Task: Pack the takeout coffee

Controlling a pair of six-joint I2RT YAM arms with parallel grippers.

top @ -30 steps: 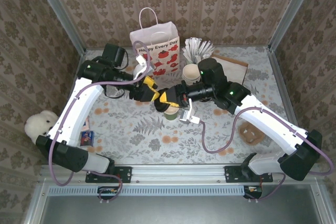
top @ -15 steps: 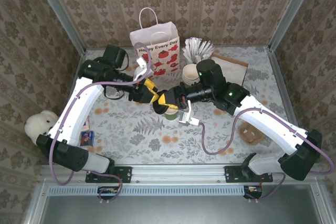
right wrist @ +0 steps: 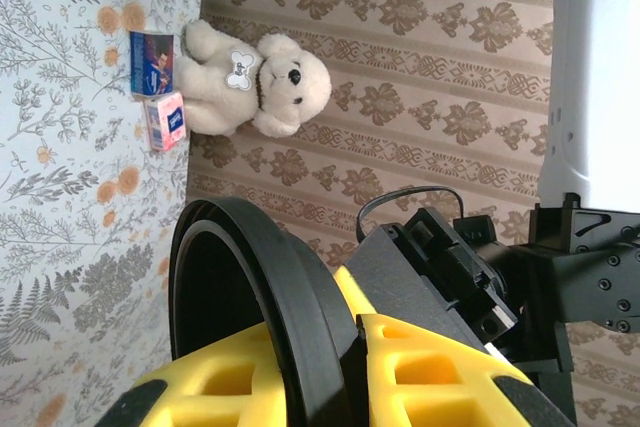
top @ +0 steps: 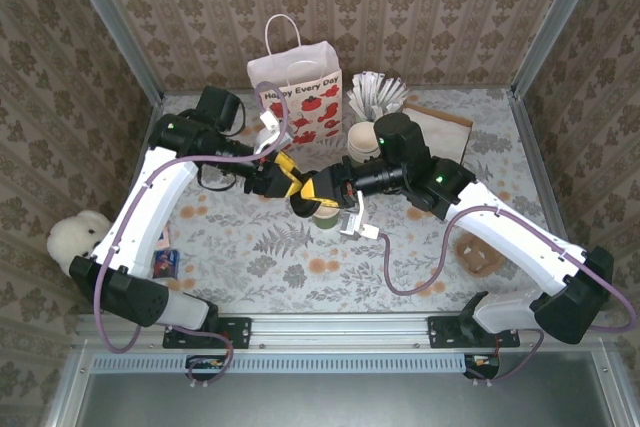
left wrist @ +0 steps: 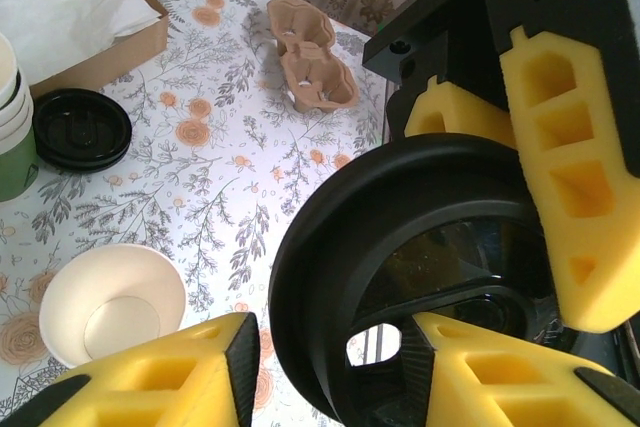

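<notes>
Flowered tablecloth, damask-papered walls. Behind the grippers stands a paper bag reading "Happy Every Day", with a cup stack beside it. A plush dog sits well left of them. The right gripper clamps the black lid. The left gripper straddles the lid's rim; whether it pinches, I cannot tell. The green cup stands open-topped on the table just under the right gripper.

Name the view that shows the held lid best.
Left wrist: the lid sits large in the middle, its round face and rim plain. Right wrist shows it edge-on at the bottom, cut off. Top external shows a small dark sliver, mostly hidden.
</notes>
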